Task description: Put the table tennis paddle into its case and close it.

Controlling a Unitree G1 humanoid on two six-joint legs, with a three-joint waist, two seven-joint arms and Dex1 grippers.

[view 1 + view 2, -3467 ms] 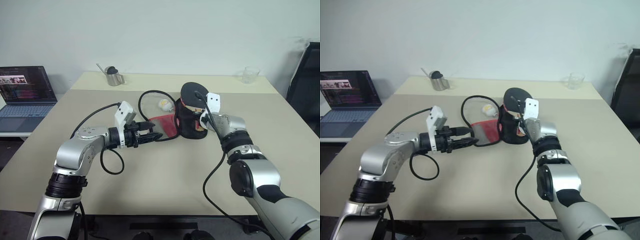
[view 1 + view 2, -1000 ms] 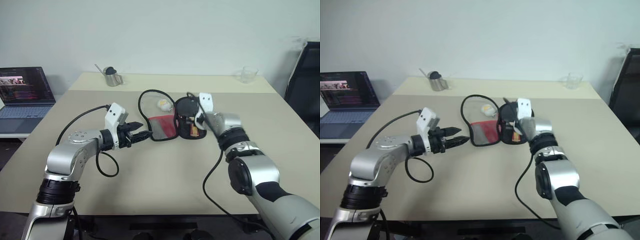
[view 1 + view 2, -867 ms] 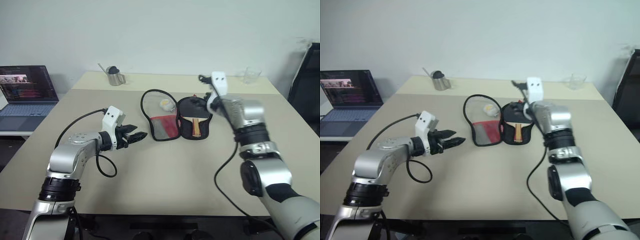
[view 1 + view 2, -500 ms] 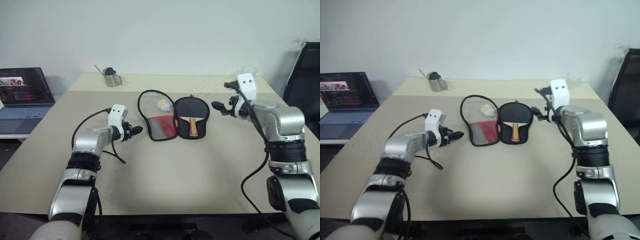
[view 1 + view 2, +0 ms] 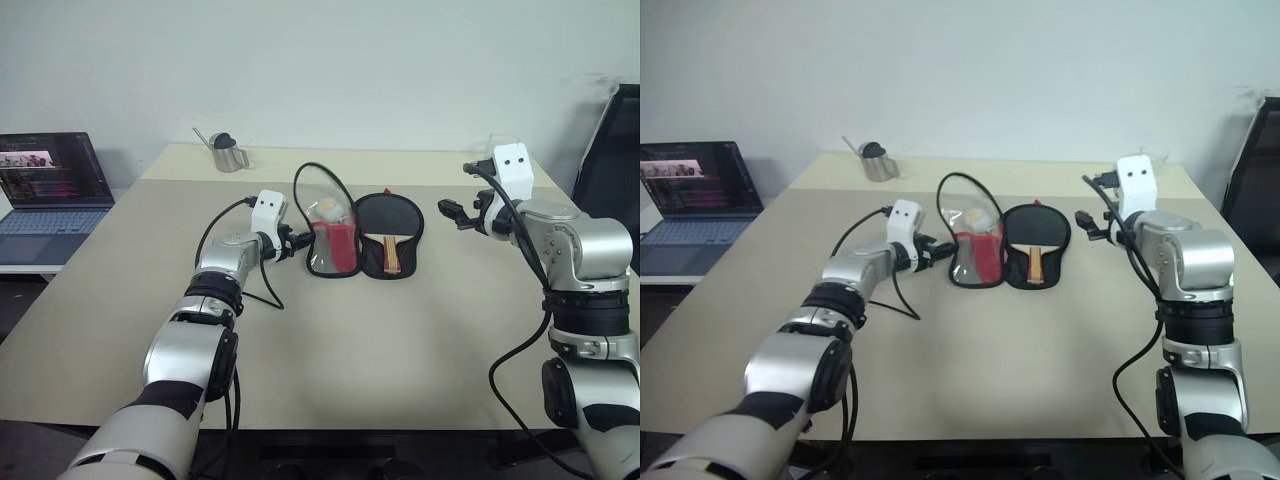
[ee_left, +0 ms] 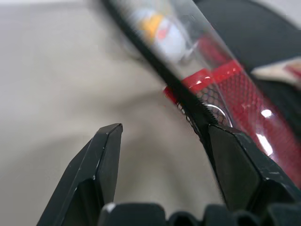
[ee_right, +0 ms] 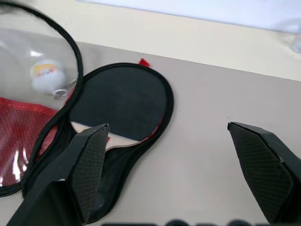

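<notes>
The paddle (image 5: pixel 388 226) now lies in the case (image 5: pixel 372 262); right gripper (image 5: pixel 452 212) has withdrawn, jaws apart, while the spread left gripper (image 5: pixel 296 243) lifts the lid (image 5: pixel 322 205).

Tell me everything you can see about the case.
The case is a soft black paddle-shaped pouch, lying unzipped on the table. Its right half holds the table tennis paddle. Its flap, clear with a red mesh panel and a small white ball behind it, stands partly raised; the left hand is at its edge.
</notes>
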